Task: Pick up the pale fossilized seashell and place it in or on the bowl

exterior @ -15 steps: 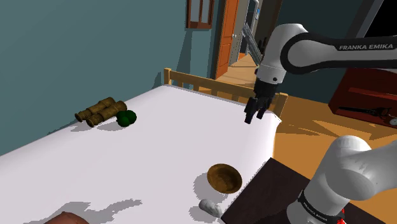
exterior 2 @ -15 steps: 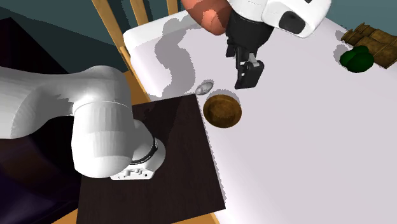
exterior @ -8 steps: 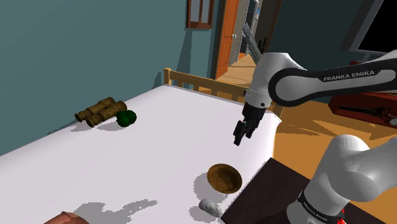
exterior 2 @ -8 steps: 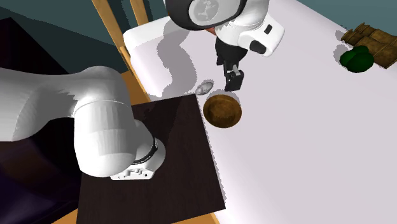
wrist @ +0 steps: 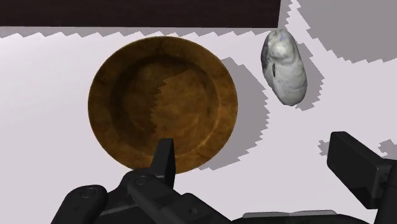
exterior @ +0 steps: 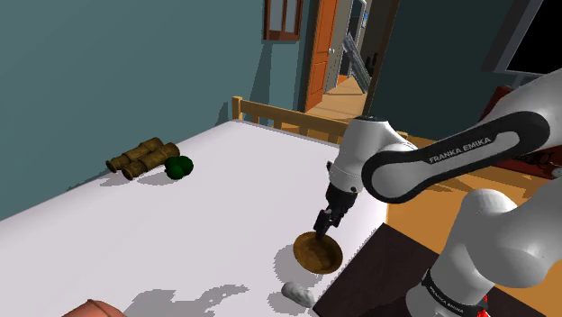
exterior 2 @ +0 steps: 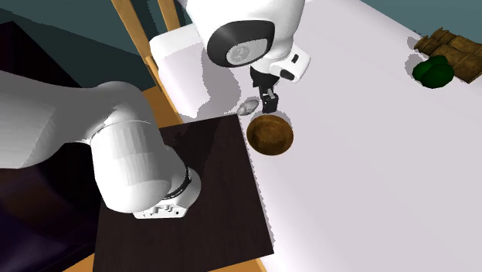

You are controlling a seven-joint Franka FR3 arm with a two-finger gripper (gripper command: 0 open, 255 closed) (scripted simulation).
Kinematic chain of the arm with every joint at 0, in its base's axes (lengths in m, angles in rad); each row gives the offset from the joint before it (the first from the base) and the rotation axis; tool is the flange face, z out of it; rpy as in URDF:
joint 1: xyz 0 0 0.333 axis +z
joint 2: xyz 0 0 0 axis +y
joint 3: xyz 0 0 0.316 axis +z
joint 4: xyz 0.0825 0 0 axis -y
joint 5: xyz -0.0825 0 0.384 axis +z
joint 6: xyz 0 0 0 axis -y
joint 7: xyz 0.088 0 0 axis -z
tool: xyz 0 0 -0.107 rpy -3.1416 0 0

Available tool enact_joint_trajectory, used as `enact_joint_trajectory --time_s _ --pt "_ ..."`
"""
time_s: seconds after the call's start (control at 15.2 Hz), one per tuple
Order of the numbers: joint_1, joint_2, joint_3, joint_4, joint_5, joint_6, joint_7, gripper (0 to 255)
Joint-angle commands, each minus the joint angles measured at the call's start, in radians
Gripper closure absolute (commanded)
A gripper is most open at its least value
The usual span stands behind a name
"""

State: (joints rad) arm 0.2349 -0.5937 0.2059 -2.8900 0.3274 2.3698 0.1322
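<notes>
A pale grey, oblong seashell (wrist: 284,67) lies on the white surface near its edge, close beside a round brown wooden bowl (wrist: 162,105). The shoulder view shows the shell (exterior: 298,293) just in front of the bowl (exterior: 318,251). My black gripper (exterior: 324,222) hangs low above the bowl's far rim. In the second exterior view the gripper (exterior 2: 270,100) stands just right of the shell (exterior 2: 249,106), at the bowl's upper rim. Its fingers (wrist: 164,162) stand wide apart in the wrist view, open, with nothing between them; the shell lies beyond them, untouched.
Brown binoculars (exterior: 140,157) and a dark green object (exterior: 179,167) lie far off on the white surface. A wooden rail (exterior: 270,113) borders the far edge. The dark stand top (exterior 2: 208,193) adjoins the surface near the bowl. A reddish-brown object (exterior: 90,309) sits at the shoulder view's lower left.
The arm has swung down and in from above the surface's far edge. The gripper now hangs low by the bowl and shell. Bowl and shell have not moved.
</notes>
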Motion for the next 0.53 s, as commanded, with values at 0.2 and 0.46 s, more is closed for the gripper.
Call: enact_joint_trajectory --time_s 0.2,0.46 --pt "0.073 0.204 0.065 -0.019 0.076 0.246 0.002 0" --pt "0.123 0.406 0.112 0.003 0.125 0.441 -0.001 0"
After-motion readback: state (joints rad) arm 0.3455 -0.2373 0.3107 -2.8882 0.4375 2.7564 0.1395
